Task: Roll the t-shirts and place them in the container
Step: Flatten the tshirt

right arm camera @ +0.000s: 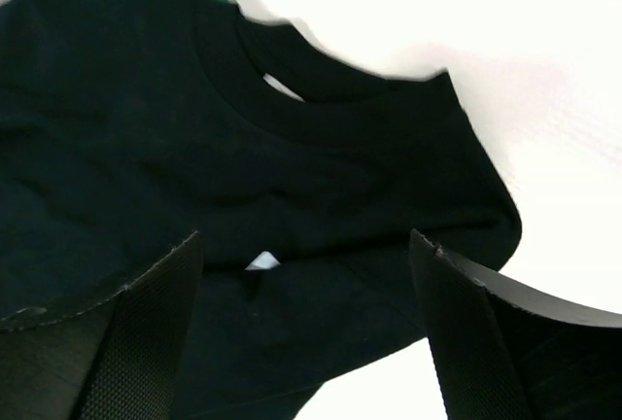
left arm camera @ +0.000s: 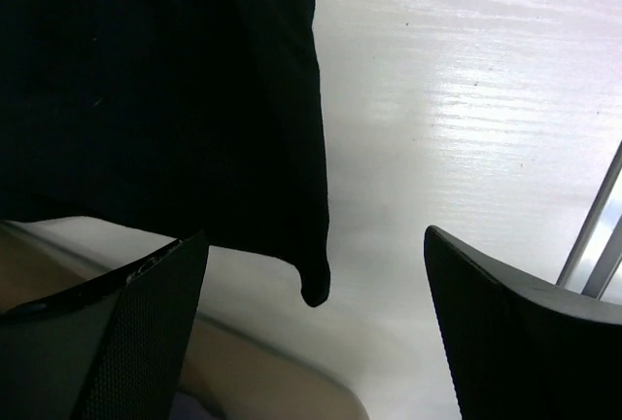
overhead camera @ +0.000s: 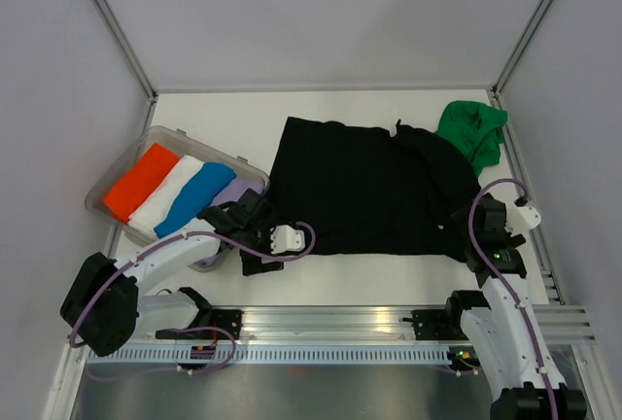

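Left gripper (left arm camera: 313, 235): jaws spread, gripping nothing; positioned at the near-left hem corner of the black t-shirt (left arm camera: 155, 89).
Right gripper (right arm camera: 303, 235): jaws spread, gripping nothing; positioned over the collar end of the black t-shirt.
Small white tag (right arm camera: 260, 262): shows on the black t-shirt below the collar; no legible writing.
Black t-shirt: lies spread flat on the white table (overhead camera: 224, 123).
Green t-shirt (overhead camera: 473, 128): bunched at the far-right corner of the black t-shirt, touching it.
Clear tub (overhead camera: 160, 134): just left of the black t-shirt; holds orange t-shirt (overhead camera: 141, 182), white t-shirt (overhead camera: 170, 194), blue t-shirt (overhead camera: 199, 196) and lilac t-shirt (overhead camera: 233, 190), bundled side by side.
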Robot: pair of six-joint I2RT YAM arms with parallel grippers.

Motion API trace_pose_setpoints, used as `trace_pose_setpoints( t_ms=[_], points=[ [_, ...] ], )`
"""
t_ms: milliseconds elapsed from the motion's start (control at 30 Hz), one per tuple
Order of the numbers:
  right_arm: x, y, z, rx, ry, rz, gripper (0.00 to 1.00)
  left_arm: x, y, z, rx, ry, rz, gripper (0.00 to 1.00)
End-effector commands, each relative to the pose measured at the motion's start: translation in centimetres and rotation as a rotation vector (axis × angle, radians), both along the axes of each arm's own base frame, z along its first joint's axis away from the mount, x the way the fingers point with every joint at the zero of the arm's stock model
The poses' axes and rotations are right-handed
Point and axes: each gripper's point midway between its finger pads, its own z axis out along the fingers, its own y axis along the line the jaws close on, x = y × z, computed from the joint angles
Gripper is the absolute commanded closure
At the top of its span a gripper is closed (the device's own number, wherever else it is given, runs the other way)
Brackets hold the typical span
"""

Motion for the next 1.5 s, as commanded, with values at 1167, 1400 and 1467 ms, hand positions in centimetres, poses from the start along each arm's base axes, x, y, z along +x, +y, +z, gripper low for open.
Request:
trace_pose_setpoints(
  t_ms=[1167, 1400, 1467],
  points=[
    [3.4, 1.4, 24.7, -0.241, -0.425, 0.271, 1.00, 9.4, -3.1, 19.5, -0.292, -0.552, 0.326, 0.98],
    [0.8, 3.1, 35.5, -0.316, -0.619, 0.368, 1.00, 12.5, -0.4, 34.1, -0.400, -0.866, 0.524, 0.98],
    [0.1, 3.6, 37.2, -0.320, -0.654, 0.393, 1.00, 12.5, 0.4, 36.4, -0.424, -0.911, 0.552, 0.98]
  ],
)
